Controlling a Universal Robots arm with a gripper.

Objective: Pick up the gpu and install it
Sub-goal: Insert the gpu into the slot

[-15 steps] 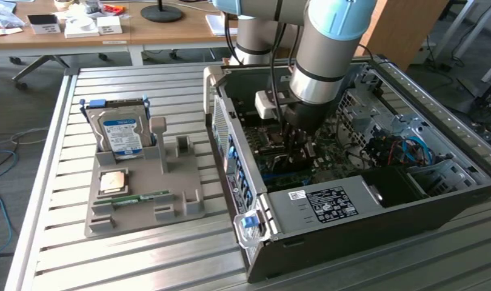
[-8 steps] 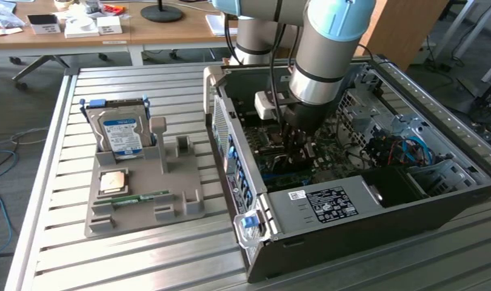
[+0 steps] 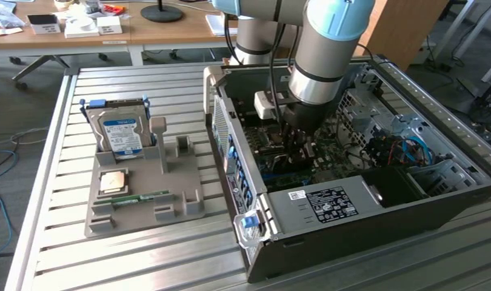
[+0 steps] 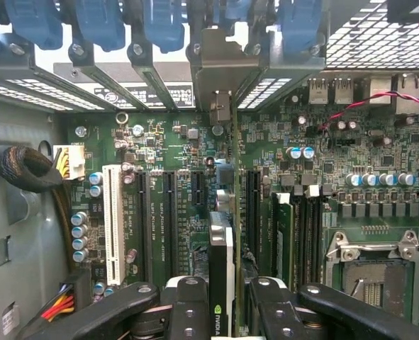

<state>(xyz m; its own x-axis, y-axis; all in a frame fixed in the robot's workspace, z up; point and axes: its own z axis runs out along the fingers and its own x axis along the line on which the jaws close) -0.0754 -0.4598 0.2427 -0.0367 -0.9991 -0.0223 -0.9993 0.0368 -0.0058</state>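
Grey tray [image 3: 180,200] lies on the slatted metal table [image 3: 148,260], just beside the open computer case [image 3: 367,242] on the exterior view's left. A hard drive [image 3: 120,134] with a blue and white label stands upright at the tray end farthest from the case front. Nearer that front, a square processor chip [image 3: 114,180] lies flat on the tray and a slim green memory stick [image 3: 140,197] stands on its long edge in the tray's holders.

The arm [image 3: 327,48] reaches down from above into the middle of the case, over the green motherboard [image 4: 166,142].

In the wrist view, a long white slot [image 4: 112,219] sits on the board toward the case wall with the bundled cables. Further across, the gripper [image 4: 227,294] is closed on the gpu [image 4: 222,262]. Its black fingers [image 4: 188,304] press against both faces of the card, with no gap showing. The card stands on edge, in line with the black expansion slots. Its silver bracket [image 4: 220,67] reaches the rear wall of the case, among the row of blue latches [image 4: 159,21]. Whether the card's lower edge is seated in a slot cannot be told.

Beyond the card lies the open processor socket [image 4: 369,265]. In the exterior view, a labelled power supply [image 3: 330,203] sits at the case front, and blue cables [image 3: 411,148] run along the side of the case on the exterior view's right.
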